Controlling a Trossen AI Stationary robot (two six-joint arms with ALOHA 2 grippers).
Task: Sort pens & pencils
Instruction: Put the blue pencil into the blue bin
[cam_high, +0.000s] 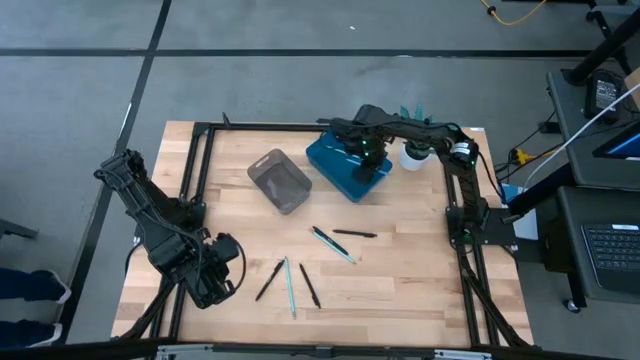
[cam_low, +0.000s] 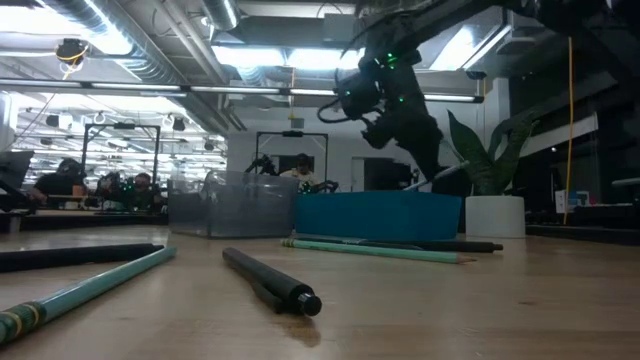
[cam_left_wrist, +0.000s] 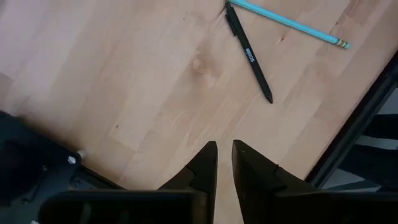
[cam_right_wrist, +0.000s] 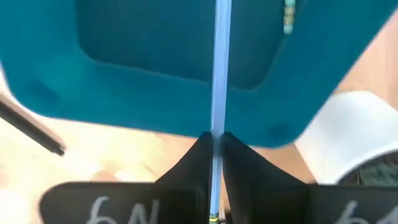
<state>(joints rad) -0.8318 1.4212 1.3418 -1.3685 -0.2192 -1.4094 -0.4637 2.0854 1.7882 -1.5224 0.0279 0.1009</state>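
Overhead, the right arm reaches across the table, its right gripper (cam_right_wrist: 214, 146) poised over the teal plastic bin (cam_high: 349, 166), fingers clamped on a thin light-blue pencil (cam_right_wrist: 219, 74) pointing into it. Its wrist view alone shows this grip. The left gripper (cam_left_wrist: 224, 163) waits well above the table, fingers slightly apart and empty; ahead of them lie a black pen (cam_left_wrist: 249, 53) and another light-blue pencil (cam_left_wrist: 289, 22).

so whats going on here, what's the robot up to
The right gripper is shut on a light blue pencil and holds it over the blue bin, where another one already lies. The clear bin sits beside it. Several black and light blue sticks still lie on the table. The left gripper waits well above the table's front left, holding nothing.
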